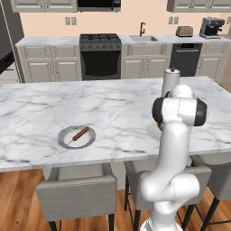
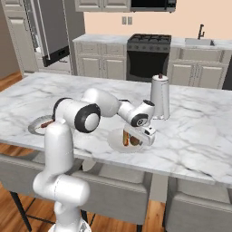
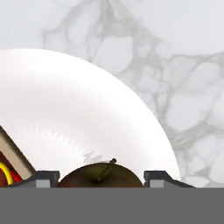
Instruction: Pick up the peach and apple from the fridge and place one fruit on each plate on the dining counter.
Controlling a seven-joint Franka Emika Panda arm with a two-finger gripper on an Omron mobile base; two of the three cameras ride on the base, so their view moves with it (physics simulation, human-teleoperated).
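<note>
The dark red apple (image 3: 99,174), with a short stem, sits between my gripper's (image 3: 101,180) two fingertips, which touch its sides, so the gripper is shut on it. It is just above a round white plate (image 3: 65,109) on the marble dining counter (image 2: 199,131). In the right base view my gripper (image 2: 135,140) reaches down over that plate (image 2: 114,141). A second plate (image 1: 63,136) lies further left and holds an elongated red-brown item (image 1: 80,133). The fridge (image 2: 52,31) stands at the far left. The peach is out of view.
A tall white canister (image 2: 160,97) stands on the counter just behind the near plate. A tan-edged thing with red and yellow (image 3: 8,168) lies near the plate's middle by my left fingertip. Grey stools (image 1: 76,189) line the counter's near side.
</note>
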